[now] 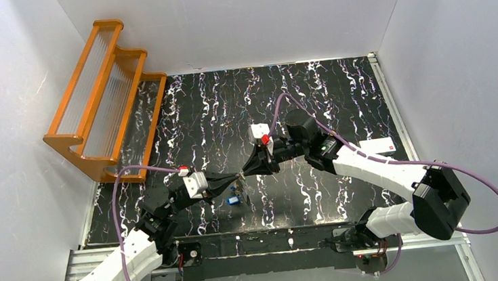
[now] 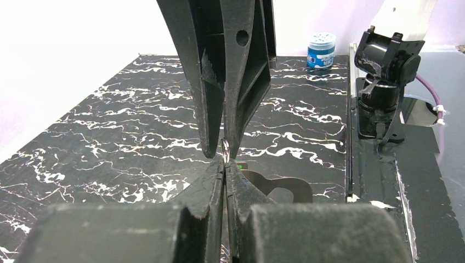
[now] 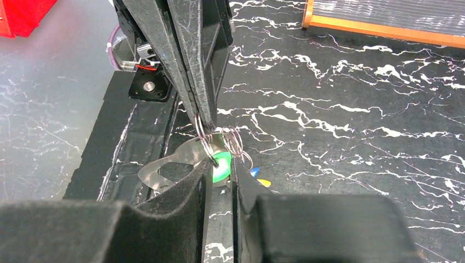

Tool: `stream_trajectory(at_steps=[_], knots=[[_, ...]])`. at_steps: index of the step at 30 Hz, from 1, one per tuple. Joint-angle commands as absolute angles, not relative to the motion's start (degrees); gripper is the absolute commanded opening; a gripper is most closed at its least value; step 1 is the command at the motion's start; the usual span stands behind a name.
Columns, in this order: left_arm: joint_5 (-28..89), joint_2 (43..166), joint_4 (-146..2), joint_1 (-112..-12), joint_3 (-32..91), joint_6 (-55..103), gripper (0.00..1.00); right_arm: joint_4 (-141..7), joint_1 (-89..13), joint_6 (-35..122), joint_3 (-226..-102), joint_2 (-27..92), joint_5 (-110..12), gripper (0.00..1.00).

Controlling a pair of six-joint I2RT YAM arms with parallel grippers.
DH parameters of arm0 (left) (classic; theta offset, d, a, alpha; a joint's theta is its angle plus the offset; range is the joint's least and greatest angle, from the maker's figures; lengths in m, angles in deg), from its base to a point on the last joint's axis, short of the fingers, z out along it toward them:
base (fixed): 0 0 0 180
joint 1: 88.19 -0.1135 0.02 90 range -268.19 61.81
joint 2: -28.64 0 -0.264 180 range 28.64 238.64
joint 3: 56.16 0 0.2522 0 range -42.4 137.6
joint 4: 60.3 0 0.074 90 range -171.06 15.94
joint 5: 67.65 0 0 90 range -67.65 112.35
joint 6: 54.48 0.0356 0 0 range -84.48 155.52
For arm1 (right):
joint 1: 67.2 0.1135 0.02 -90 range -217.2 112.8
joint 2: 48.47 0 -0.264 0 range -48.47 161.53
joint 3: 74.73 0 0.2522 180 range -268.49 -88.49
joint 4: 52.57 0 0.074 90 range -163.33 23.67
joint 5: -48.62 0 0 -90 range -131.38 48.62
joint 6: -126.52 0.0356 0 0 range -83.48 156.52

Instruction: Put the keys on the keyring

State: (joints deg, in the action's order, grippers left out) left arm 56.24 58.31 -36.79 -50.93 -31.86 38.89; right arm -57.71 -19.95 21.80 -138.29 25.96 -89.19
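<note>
Green key (image 3: 221,164) against grey keyring (image 3: 164,167)

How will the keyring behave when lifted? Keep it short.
Probably floppy overall: the keyring is a flat fob joined to thin linked rings. It is likely light, since it is so thin. Its bare metal may slip or swing.

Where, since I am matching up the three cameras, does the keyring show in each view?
Top external: the keyring is a small glint left of centre, slightly below the middle.
Left wrist: its thin ring is at centre, the grey fob just lower right.
Right wrist: the fob is lower left of centre, the ring at centre.
Shared landmark: the black white-veined table beneath it.
</note>
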Motion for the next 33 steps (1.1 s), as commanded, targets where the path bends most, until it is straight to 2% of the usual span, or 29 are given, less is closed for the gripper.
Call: stream_trajectory(at_steps=[1, 9, 28, 29, 33], knots=[[57.17, 57.64, -33.59, -50.75, -32.12, 38.48, 0.00, -55.43, -20.19, 21.90, -138.63, 25.94, -90.62, 0.23], [56.83, 57.41, -33.63, -50.77, -32.21, 38.46, 0.00, -55.94, -20.24, 20.52, -137.17, 25.36, -89.43, 0.01], [56.41, 55.53, -33.63, -50.75, -32.12, 38.40, 0.00, -58.97, -20.24, 18.89, -137.44, 27.09, -87.40, 0.01], [56.39, 55.53, -33.63, -50.75, -32.12, 38.40, 0.00, -58.83, -20.18, 18.81, -137.40, 26.69, -87.16, 0.03], [56.43, 55.61, -33.63, -50.78, -32.12, 38.26, 0.00, -56.51, -20.20, 18.37, -136.10, 23.70, -87.29, 0.40]])
